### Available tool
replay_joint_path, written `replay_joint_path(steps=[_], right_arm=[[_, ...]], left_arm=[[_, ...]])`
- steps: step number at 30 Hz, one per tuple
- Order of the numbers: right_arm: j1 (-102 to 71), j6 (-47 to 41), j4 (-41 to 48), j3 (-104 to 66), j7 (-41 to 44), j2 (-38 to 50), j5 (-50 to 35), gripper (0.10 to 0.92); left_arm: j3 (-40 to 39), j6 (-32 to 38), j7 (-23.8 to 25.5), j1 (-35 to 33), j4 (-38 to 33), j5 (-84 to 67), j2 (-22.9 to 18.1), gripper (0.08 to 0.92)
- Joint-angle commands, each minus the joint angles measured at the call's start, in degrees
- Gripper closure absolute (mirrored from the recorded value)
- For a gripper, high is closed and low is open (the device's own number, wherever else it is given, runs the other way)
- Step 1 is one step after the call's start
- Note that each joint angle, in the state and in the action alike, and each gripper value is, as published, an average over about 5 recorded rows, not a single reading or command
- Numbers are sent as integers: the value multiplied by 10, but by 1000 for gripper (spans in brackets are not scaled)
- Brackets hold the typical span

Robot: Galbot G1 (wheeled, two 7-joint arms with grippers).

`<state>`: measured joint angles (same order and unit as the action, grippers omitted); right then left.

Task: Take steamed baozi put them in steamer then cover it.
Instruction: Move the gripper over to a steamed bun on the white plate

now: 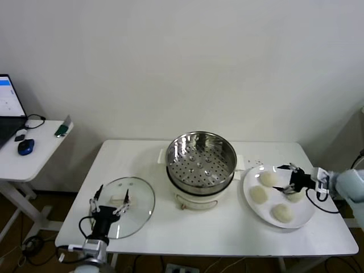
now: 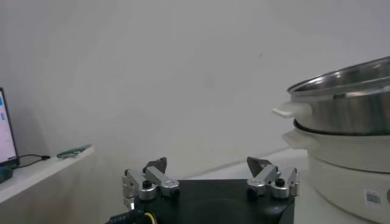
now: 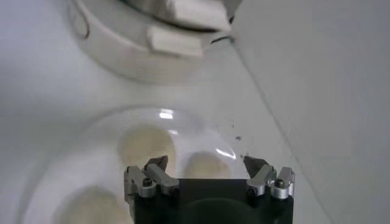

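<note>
- Nearest the robot, at about seven o'clock on the white table [image 1: 227,233], the left gripper [image 1: 111,201] hovers over the cover [image 1: 136,213], its fingers spread wide and holding nothing.
- The cover lies flat: a round clear glass disc with a metal rim, its cream bar handle [image 1: 119,200] just under the fingertips, long axis running roughly nine to three.
- At four o'clock, the flat white plate [image 1: 264,211] carries the four steamed baozi [image 1: 259,195], smooth, domed, cream-white, well apart from each other.
- The right gripper [image 1: 289,177] comes in from three o'clock, jaws gaping, poised over the bun on the plate's outer side [image 1: 295,195]; nothing gripped.
- In the right wrist view the plate's back bun [image 3: 205,166] sits between the open fingers [image 3: 259,168].
- Dead centre, the steamer [image 1: 200,159]: shiny steel basket, perforated floor, mouth facing straight up, on its cream pot base [image 1: 196,200]. It stands between cover and plate.
- Far off at ten o'clock, a side desk [image 1: 40,149] holds a laptop [image 1: 8,111] and blue mouse [image 1: 25,147].
</note>
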<state>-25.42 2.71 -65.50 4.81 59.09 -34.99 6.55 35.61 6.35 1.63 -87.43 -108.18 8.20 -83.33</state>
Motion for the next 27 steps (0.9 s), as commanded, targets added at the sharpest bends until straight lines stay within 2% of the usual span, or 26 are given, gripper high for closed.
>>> replay_joint_path(steps=[1,7,15,27], right_arm=[[259,31,128,261,86,14,75,203],[338,41,210,376,89,-66,64,203],[339,48,304,410,84,-158,69,203],[312,47,340,395,72,-208,80,203]], left_arm=[[2,-2,-1,5,8,1,3,177],[4,-3,-3,4,6,1,6,177],[9,-6,-5,-1,5,-1,12,177],[4,-11,-5,5,7,1,12,177]])
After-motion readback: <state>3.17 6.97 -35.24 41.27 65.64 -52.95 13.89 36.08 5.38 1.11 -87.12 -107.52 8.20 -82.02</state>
